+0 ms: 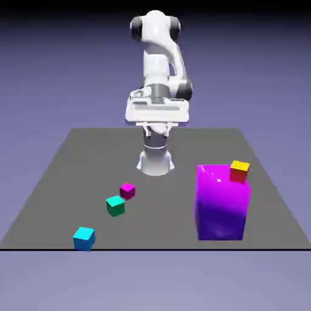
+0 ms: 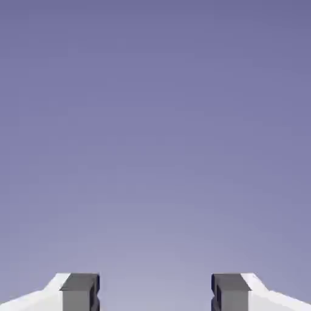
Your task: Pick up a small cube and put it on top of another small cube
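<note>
The place is a simulated robotics lab scene: a white robot arm (image 1: 157, 67) stands near the upper middle of the exterior view, mounted on a plain dark bench (image 1: 164, 212) with bright, flat-coloured blocks (image 1: 115, 205), while a smooth blue-violet backdrop (image 1: 54, 79) surrounds everything.

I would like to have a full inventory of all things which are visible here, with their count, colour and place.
cyan-blue cube: 1, cyan-blue, near front edge, exterior view's left
teal-green cube: 1, teal-green, on the table, beyond the cyan-blue one
magenta cube: 1, magenta, beside the teal-green one
block: 1, large, glossy purple, exterior view's right
red-and-yellow cube: 1, red sides, yellow top, at the block's upper right in the exterior view
table: 1, dark grey, under the cubes
arm: 1, white with dark joints, base near the middle of the table
gripper: 1, white with grey fingertips, open, empty
</note>
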Robot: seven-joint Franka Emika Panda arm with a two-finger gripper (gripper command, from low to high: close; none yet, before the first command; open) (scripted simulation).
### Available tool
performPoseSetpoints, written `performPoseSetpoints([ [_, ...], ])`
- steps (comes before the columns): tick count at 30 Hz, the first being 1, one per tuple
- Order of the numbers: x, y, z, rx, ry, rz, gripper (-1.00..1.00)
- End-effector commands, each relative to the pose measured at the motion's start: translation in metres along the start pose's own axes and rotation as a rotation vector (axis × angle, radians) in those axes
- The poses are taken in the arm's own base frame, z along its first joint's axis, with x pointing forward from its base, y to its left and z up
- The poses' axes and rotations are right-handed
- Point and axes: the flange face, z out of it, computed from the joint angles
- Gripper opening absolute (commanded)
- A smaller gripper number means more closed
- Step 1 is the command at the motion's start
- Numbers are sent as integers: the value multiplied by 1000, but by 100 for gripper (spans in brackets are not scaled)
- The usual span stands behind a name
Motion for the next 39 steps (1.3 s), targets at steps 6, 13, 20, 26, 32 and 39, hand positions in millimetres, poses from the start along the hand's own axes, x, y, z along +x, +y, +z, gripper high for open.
performPoseSetpoints([
  [6, 38, 26, 61, -128, -126, 83, 0],
  [13, 71, 75, 134, -279, -259, 166, 0],
  [20, 94, 137, 201, -426, -372, 230, 0],
  [26, 106, 195, 250, -546, -453, 265, 0],
  [32, 104, 240, 289, -617, -497, 274, 0],
  [39, 86, 257, 314, -617, -497, 273, -100],
])
